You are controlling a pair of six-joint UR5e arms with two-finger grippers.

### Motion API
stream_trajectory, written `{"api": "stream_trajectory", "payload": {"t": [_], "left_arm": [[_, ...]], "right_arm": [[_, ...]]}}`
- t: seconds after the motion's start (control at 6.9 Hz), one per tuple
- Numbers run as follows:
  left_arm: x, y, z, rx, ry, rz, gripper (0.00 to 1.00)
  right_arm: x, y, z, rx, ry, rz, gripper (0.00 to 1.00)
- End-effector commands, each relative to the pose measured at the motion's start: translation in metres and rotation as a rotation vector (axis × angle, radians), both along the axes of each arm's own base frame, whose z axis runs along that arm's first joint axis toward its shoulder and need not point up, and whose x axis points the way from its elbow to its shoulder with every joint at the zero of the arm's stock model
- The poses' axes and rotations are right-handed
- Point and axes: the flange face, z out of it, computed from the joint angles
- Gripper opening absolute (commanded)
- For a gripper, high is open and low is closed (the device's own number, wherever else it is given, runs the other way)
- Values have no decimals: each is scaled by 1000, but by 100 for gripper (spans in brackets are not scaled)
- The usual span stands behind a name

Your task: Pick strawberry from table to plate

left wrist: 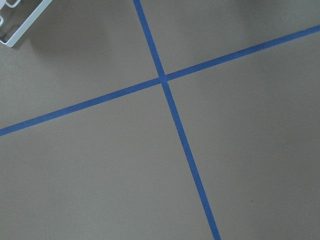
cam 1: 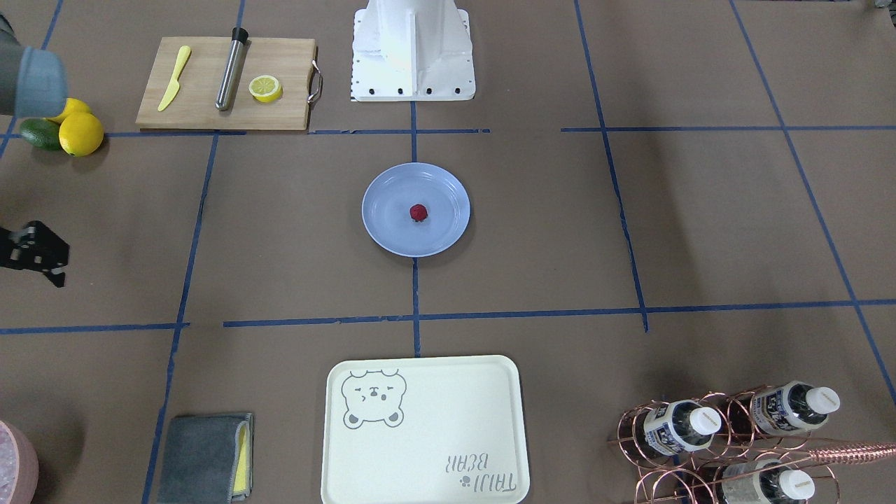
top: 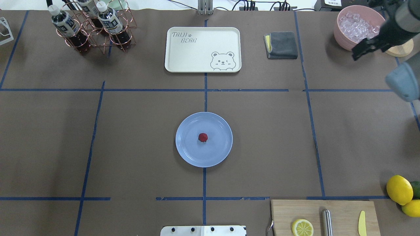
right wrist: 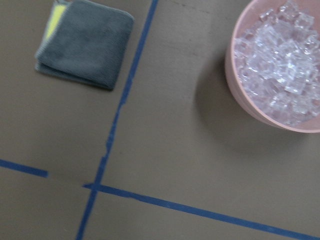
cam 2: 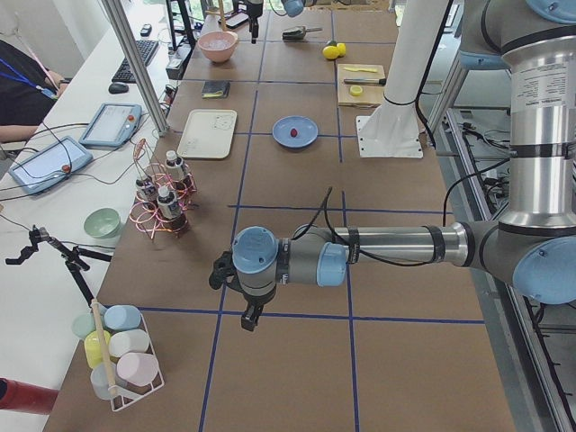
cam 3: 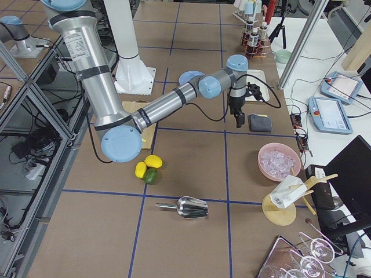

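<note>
Strawberry (top: 203, 137) is sitting pretty much dead middle of the plate (top: 188, 152), centre of the overhead frame. It's too small and round to call a long axis or say which way the tip points. Right gripper (top: 358, 52) hangs at the upper right by the pink ice bowl (top: 341, 36); can't tell how wide it's open. Left gripper (cam 2: 249, 317) is out of the overhead frame and only shows from the side, so can't tell there either. Brown worktop (top: 137, 137) shows all round the plate, and the bear tray (top: 197, 55) sits well apart, higher up in the frame.
</note>
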Motion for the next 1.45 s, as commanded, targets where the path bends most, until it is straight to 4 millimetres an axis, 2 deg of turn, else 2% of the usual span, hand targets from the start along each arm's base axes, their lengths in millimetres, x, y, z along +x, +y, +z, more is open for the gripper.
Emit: {"api": "stream_trajectory", "payload": {"t": [0.0,0.14,0.29,0.43,0.58,1.16,1.3], "left_arm": [[0,0,1,-38,3,-32,100],[-1,0,-8,-15,-1,-32,100],[-2,0,-11,-4,-1,-30,100],[-4,0,-12,1,-29,-32,100],[-4,2,-14,8,-35,-31,100],[-5,13,-8,-5,-35,-33,100],[-4,19,-3,-15,-33,-31,100]], "right_arm": [[131,41,100,5,-21,-79,100],[180,72,155,-37,-16,-68,100],[219,111,202,-76,-11,-19,100],[245,142,252,-145,2,35,100],[256,156,271,-177,-17,73,100],[248,150,257,-210,-100,110,100],[239,145,253,-217,-101,106,100]]}}
